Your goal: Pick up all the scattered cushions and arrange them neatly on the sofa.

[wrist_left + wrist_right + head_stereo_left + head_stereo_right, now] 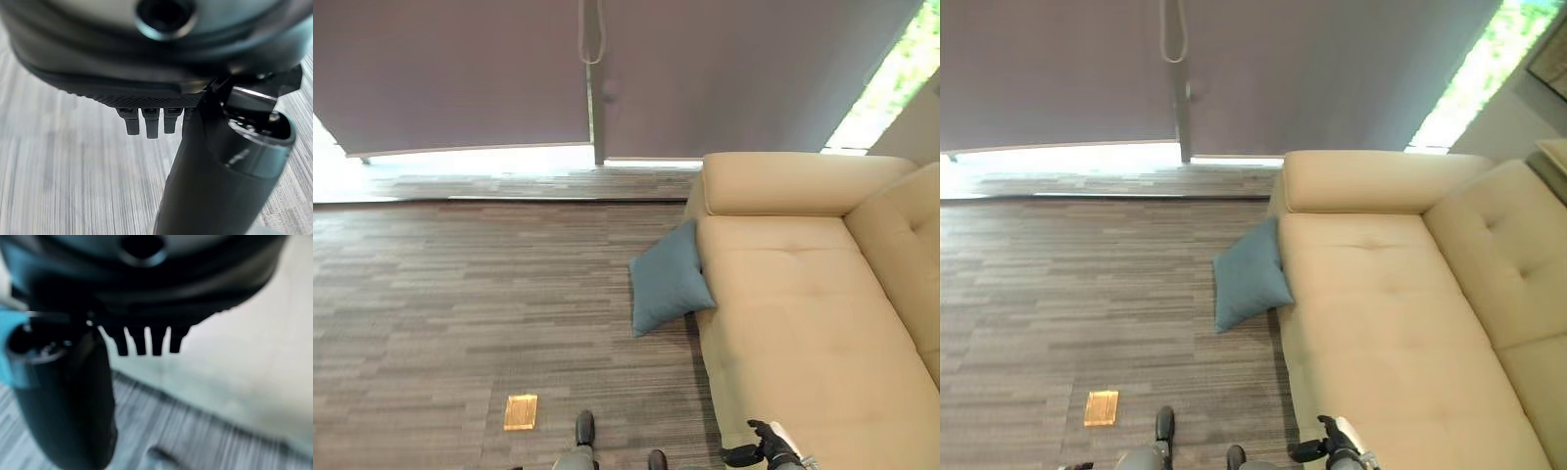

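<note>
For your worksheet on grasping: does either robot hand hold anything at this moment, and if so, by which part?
Nothing is held. The left hand and right hand are open and bare; the blue cushion leans untouched against the sofa.

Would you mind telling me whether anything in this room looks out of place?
Yes: the blue cushion sits on the floor, tilted against the front edge of the beige sofa rather than on its seat. A small orange-yellow item also lies on the carpet.

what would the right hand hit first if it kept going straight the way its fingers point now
Probably the sofa. In its wrist view the right hand has straight, empty fingers aimed at the pale sofa front where it meets the floor. Depth is unclear. The blue cushion lies further ahead.
</note>
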